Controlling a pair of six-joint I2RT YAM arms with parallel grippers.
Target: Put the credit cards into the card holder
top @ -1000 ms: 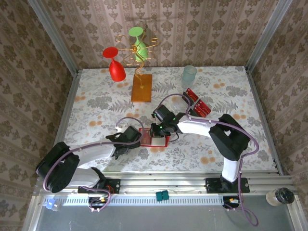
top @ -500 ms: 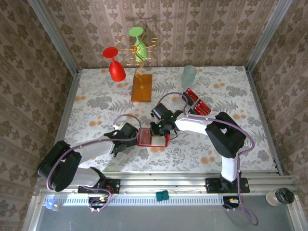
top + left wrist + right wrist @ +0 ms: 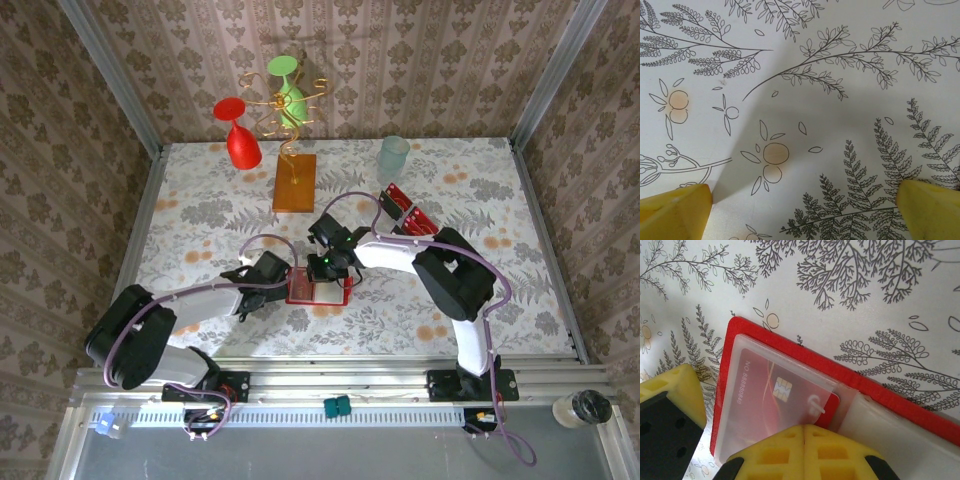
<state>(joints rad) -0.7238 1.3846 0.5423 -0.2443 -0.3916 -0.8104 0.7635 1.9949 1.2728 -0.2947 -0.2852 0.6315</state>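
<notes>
While the card holder (image 3: 318, 291) lies open near centre on the table (image 3: 200, 220), we see one credit card (image 3: 775, 392) in its clear pocket (chip showing). The right gripper (image 3: 804, 435), fingers together, is over it; the left gripper (image 3: 262, 274) gapes just left; other cards (image 3: 410, 215) lie far right.

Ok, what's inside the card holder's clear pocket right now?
One credit card, chip and number showing through the translucent pocket of the open card holder. The shut right gripper covers its near edge; whether another card lies beneath cannot be seen.
</notes>
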